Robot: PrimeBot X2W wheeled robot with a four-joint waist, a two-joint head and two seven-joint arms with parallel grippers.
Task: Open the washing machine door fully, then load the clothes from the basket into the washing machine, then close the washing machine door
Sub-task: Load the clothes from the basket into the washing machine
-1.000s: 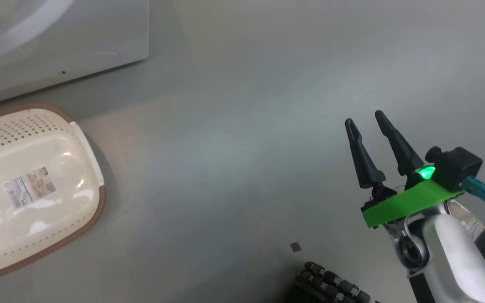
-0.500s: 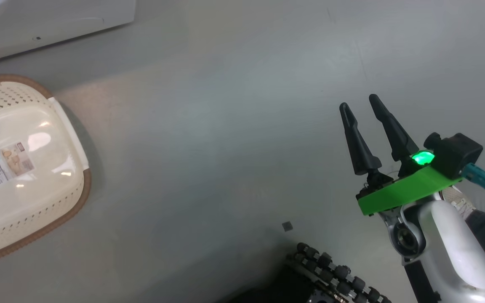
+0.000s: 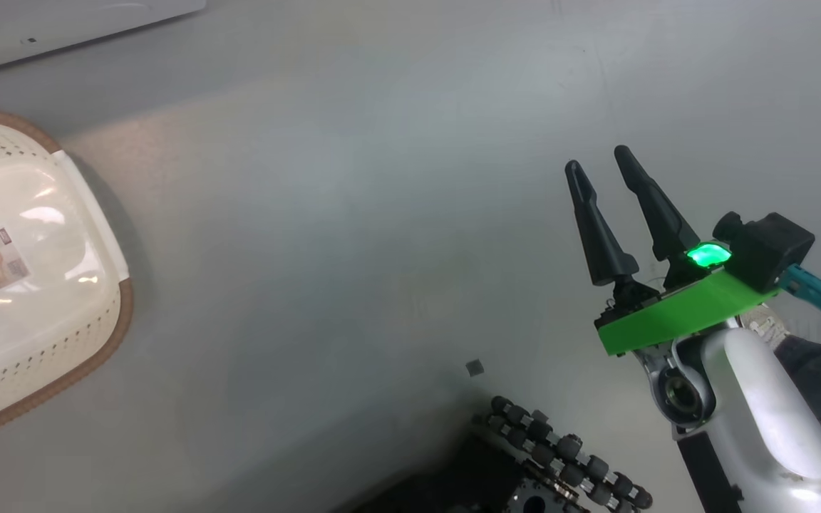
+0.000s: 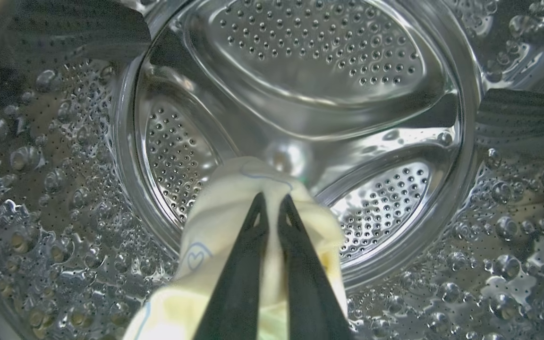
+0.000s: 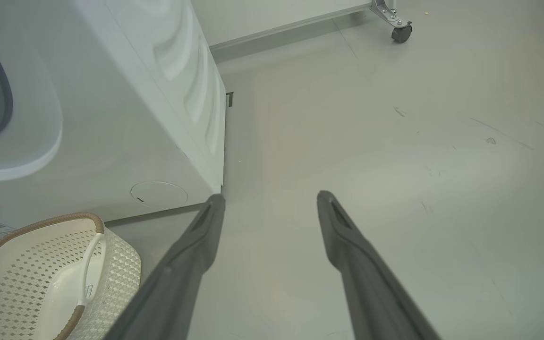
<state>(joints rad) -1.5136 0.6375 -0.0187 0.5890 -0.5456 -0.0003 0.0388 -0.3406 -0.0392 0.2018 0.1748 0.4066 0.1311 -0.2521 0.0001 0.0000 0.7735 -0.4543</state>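
Head cam has panned since a second ago: the basket (image 3: 33, 342) and washing machine (image 3: 61, 21) corner sit further toward the frame's left and top, though neither has itself moved. Right gripper (image 3: 598, 157) fingers are spread as before, over floor (image 3: 353, 214) at frame right. Left gripper (image 4: 272, 197) is inside the drum (image 4: 300, 56), fingers pinching the clothes (image 4: 215, 222): a cream-yellow wad at lower centre, long axis along the fingers, leading end pointing at the drum's back wall.

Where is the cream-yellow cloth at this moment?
In the left wrist view, the cream-yellow cloth is pinched in the shut left claw, inside the steel drum of the washing machine, low and centre, before the drum's perforated back wall.
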